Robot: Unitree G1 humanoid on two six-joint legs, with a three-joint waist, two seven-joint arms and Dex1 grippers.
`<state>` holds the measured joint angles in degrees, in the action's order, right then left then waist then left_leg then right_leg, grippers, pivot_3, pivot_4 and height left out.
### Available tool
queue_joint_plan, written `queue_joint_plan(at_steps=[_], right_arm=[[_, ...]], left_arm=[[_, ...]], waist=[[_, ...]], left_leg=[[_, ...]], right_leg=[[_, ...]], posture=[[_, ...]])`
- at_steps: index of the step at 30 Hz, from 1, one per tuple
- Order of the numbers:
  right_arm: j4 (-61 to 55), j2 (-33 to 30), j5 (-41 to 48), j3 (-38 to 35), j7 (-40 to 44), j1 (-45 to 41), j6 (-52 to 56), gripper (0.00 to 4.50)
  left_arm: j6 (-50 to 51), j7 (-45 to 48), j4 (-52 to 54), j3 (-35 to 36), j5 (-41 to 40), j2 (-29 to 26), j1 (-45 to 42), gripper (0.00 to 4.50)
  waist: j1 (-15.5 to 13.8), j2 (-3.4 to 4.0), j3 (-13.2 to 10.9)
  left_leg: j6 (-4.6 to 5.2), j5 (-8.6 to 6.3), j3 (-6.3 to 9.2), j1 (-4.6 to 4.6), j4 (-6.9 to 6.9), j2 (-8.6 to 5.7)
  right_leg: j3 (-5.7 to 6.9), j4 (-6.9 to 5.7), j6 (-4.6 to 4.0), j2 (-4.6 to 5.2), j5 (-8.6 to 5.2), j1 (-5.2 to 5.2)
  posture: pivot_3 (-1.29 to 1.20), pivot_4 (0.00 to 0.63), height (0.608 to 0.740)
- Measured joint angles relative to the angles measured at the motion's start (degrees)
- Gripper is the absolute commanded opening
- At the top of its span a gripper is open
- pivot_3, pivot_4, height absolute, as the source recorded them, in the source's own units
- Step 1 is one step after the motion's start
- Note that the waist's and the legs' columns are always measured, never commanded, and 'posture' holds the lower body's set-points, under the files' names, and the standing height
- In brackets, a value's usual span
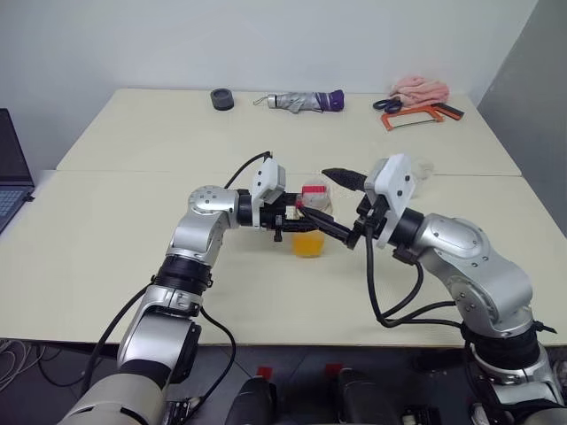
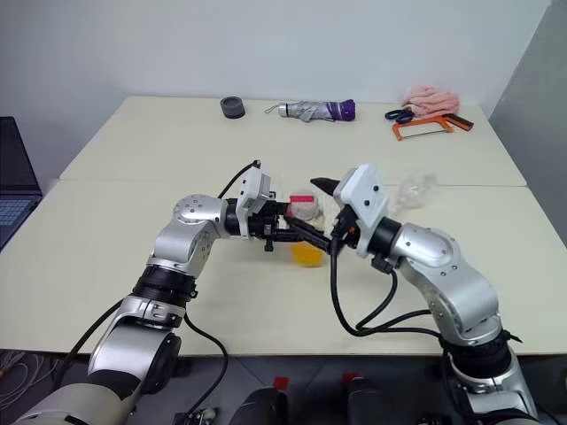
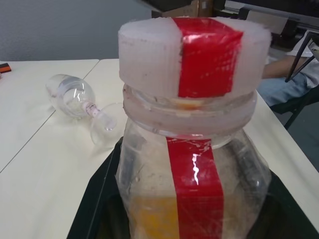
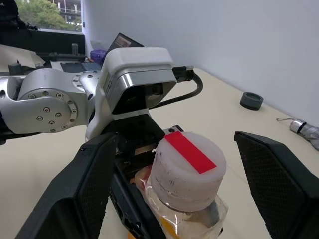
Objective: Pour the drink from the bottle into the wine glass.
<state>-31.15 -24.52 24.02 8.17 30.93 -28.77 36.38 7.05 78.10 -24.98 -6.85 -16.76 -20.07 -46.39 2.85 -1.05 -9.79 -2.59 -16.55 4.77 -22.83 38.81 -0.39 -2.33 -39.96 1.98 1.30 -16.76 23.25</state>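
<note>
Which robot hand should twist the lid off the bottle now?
Probably the right gripper: its open fingers sit on either side of the white cap, while the left gripper is shut on the bottle.

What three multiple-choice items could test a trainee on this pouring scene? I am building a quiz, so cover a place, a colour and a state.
1. Where is the wine glass?
A. Lying on its side on the table
B. Standing beside the laptop
C. In the right gripper

2. What colour is the strip on the bottle and its cap?
A. Blue
B. Red
C. Green

3. How is the right gripper?
A. Shut on the cap
B. Shut on the glass
C. Open, one finger each side of the cap

Answers: 1 A, the left wrist view shows it lying down; 2 B, the strip is red; 3 C, both fingers stand clear of the cap.
</note>
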Motion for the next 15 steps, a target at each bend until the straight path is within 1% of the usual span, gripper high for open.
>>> queue_joint_plan(at_steps=[11,15], right_arm=[[0.35,0.73,-0.09,-0.07,0.49,-0.12,-0.69,3.95],[0.35,0.73,1.42,-0.23,1.42,-0.12,-0.52,3.95]], left_arm=[[0.02,0.00,0.00,0.00,0.00,-0.01,0.00,1.82],[0.01,0.00,0.00,0.00,0.00,-0.01,0.00,1.82]], waist=[[0.01,0.00,0.00],[0.01,0.00,0.00]], left_leg=[[0.00,0.00,0.00,0.00,0.00,0.00],[0.00,0.00,0.01,0.00,0.00,0.00]], right_leg=[[0.00,0.00,0.00,0.00,0.00,0.00],[0.00,0.00,0.00,0.00,0.00,0.00]], posture=[[0.00,0.150,0.740],[0.00,0.150,0.740]])
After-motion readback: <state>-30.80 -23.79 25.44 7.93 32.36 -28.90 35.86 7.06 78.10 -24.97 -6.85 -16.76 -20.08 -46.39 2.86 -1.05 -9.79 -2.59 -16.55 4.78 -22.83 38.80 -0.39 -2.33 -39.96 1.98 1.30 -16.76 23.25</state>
